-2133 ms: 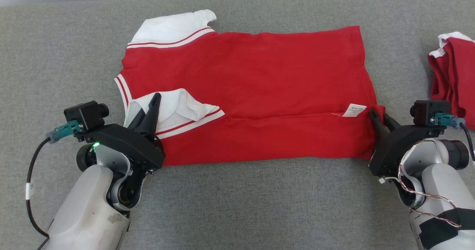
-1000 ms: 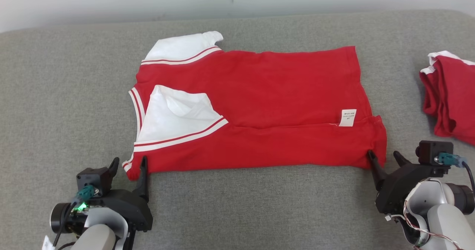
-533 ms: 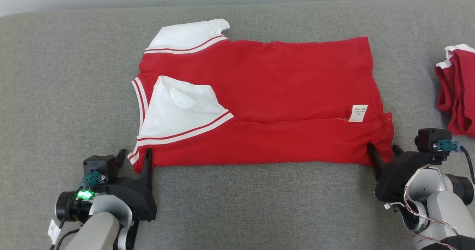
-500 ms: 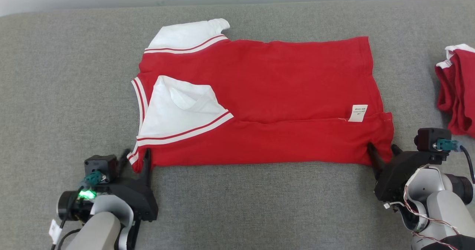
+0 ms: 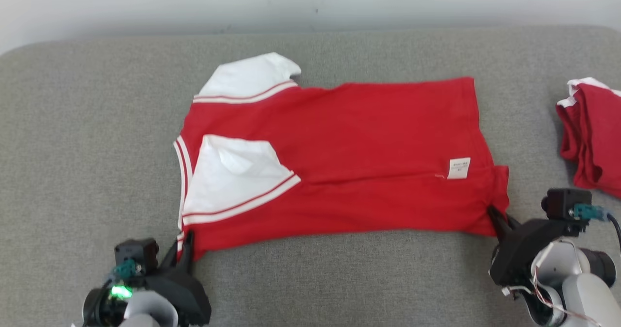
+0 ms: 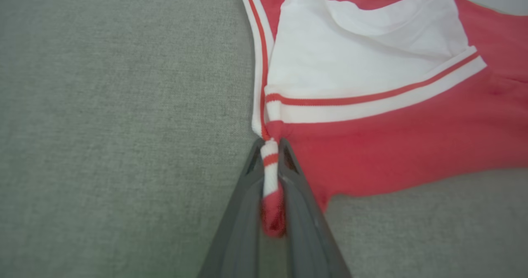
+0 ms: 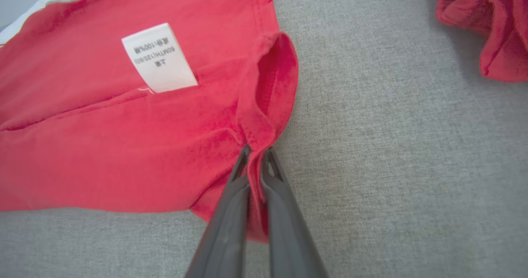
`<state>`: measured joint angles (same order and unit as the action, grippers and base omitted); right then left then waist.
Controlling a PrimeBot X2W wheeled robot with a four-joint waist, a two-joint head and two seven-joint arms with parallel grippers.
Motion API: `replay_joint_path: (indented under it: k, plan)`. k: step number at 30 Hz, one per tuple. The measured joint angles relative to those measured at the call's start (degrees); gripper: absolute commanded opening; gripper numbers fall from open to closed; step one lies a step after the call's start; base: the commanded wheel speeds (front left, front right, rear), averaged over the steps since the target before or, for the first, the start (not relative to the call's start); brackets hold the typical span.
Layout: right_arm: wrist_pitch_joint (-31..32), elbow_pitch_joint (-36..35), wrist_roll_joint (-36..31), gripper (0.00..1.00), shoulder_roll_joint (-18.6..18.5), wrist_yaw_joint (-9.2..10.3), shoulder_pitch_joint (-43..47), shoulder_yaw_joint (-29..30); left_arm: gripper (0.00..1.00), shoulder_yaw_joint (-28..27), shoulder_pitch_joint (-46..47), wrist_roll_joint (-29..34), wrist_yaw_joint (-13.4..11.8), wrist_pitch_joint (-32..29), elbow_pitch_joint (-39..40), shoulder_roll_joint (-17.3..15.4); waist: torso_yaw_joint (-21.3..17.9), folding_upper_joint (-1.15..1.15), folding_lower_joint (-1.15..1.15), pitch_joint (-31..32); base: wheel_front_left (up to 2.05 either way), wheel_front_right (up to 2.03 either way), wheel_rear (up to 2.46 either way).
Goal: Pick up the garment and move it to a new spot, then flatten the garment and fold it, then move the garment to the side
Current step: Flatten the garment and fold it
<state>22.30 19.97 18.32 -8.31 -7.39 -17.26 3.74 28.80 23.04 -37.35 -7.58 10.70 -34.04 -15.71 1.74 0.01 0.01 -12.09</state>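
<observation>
The garment, a red shirt with white sleeves, lies spread on the grey padded surface in the middle of the head view. Its long axis runs from 9 o'clock to 3 o'clock, with the neck end toward 9 and the hem toward 3. One white sleeve is folded in over the red body. The care label shows near the hem end.

The left gripper sits at 7 o'clock in that view, its fingers pressed together on the striped trim at the near neck-end corner. The right gripper sits at 4 o'clock, pinched tight on the near hem corner, where the cloth bunches up between its fingers.

Each arm has the corner on its own side, so neither is nearer. The held near edge spans the line between them, and the whole body of the shirt lies toward 12 o'clock from that line. Flattening the shirt likely means pulling both corners together toward 6, level with each other, so the near edge lands straight. A second red garment lies well apart at 3 o'clock.
</observation>
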Motion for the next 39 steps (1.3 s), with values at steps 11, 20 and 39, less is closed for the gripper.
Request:
replay_joint_path:
  k: [11,20,39]
  plan:
    - [4.94,-9.22,-0.01,0.00,2.23,-0.01,12.22,4.85,0.00,1.57,-10.40,-0.60,-3.12,-3.15,10.27,-2.31,0.07,0.00,-0.01,4.91,0.00,0.00,0.00]
    - [5.32,-8.56,-2.68,0.00,3.82,-0.01,15.00,5.79,0.00,2.04,-16.63,-1.48,-5.68,-5.15,15.84,-3.60,-0.44,0.00,-0.01,5.64,0.00,0.00,0.00]
    - [8.65,-16.01,-5.68,1.00,3.24,-0.01,10.03,7.26,1.00,-0.93,-10.61,0.01,-6.72,-3.01,22.52,-7.75,0.02,0.00,-0.01,4.81,0.00,0.00,0.00]
